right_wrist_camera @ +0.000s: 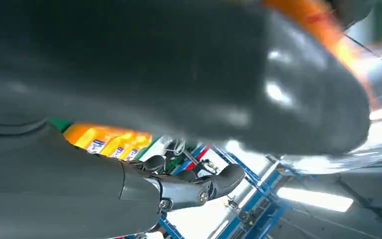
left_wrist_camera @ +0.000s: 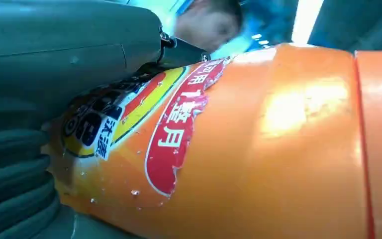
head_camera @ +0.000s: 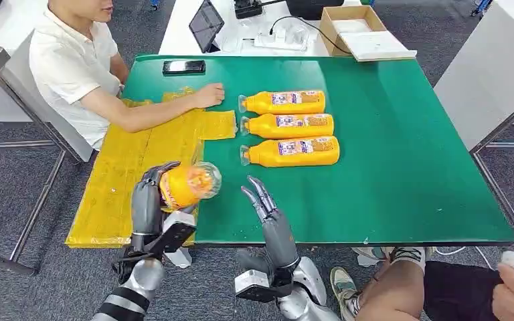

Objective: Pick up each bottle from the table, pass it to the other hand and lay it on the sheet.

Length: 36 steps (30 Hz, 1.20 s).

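— Left hand: what is recorded?
— An orange bottle is gripped in it, fingers wrapped round the body, clear cap turned toward the right. It is held above the near edge of the yellow sheet, at the green table front.

— Right hand?
— Nothing is held; the fingers are extended and slightly apart, just beside the held bottle, not touching it.

— Remaining stock?
— Three orange bottles are laid side by side on the table, caps toward the sheet.

— Other observations?
— A person's hand is rested on the sheet's far end. A phone is noted at the table's far edge.
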Each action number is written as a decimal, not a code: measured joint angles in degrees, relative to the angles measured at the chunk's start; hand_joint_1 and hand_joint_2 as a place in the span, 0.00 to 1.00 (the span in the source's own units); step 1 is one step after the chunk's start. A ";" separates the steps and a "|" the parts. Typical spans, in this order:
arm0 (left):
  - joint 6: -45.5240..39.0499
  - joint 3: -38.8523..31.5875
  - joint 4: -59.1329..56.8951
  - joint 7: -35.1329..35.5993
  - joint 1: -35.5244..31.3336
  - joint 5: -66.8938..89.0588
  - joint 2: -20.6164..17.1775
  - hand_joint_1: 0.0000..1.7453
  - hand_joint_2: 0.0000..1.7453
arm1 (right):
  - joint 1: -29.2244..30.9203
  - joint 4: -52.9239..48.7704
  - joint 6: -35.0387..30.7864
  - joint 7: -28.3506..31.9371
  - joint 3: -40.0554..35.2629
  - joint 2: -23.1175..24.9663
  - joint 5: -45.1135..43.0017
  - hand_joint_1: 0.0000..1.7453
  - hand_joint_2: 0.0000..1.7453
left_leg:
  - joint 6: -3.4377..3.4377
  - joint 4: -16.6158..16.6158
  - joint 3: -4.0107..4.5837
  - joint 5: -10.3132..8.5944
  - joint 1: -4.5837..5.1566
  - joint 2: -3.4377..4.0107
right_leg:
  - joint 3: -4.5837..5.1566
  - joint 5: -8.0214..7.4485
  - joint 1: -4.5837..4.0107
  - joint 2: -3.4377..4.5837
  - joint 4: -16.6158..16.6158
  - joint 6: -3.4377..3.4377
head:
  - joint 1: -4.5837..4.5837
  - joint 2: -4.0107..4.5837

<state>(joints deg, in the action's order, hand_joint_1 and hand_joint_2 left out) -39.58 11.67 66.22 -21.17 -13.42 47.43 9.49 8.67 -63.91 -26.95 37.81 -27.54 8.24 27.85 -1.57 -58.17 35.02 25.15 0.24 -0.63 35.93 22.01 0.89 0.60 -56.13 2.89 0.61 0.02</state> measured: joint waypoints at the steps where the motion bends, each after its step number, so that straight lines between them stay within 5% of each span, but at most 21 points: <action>1: -0.09 -0.04 -1.90 2.47 -1.53 4.98 -0.15 1.00 1.00 | 0.00 -0.22 0.22 0.00 0.02 0.15 -0.11 0.00 0.00 | 0.00 0.00 0.00 -0.01 0.00 0.00 | 0.00 -0.01 0.00 0.00 0.00 0.00 | -0.02 0.00; 8: 2.87 -0.04 -16.88 10.53 -10.82 13.77 -1.18 1.00 1.00 | 0.01 -0.72 0.90 0.00 0.15 0.87 -0.44 0.00 0.00 | 0.02 0.00 -0.03 -0.06 0.00 0.04 | -0.02 -0.04 0.00 0.00 -0.03 0.00 | -0.02 0.00; 20: 10.20 0.07 -31.35 14.52 -19.31 13.18 -2.01 1.00 1.00 | -0.01 -1.22 1.71 0.00 1.00 1.16 -1.18 0.00 0.00 | 0.03 0.00 -0.04 -0.05 0.00 0.05 | -0.05 -0.04 0.01 0.00 -0.02 0.00 | -0.02 0.00; 36: 15.19 1.05 -39.38 19.31 -23.94 17.46 -2.43 1.00 1.00 | 0.09 -0.50 1.75 0.22 2.34 1.31 -2.49 0.00 0.00 | 0.05 0.01 -0.39 -0.05 0.00 0.09 | -0.32 -0.04 0.01 0.03 -0.12 -0.02 | -0.02 0.00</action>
<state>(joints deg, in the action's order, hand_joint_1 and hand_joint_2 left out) -24.39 12.72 26.84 -1.86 -37.36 64.90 7.06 8.76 -64.41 -25.20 38.03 -25.20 9.55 25.35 -1.52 -58.17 34.62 25.10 0.24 -0.54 35.61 21.97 0.89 0.63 -56.25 2.87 0.59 0.02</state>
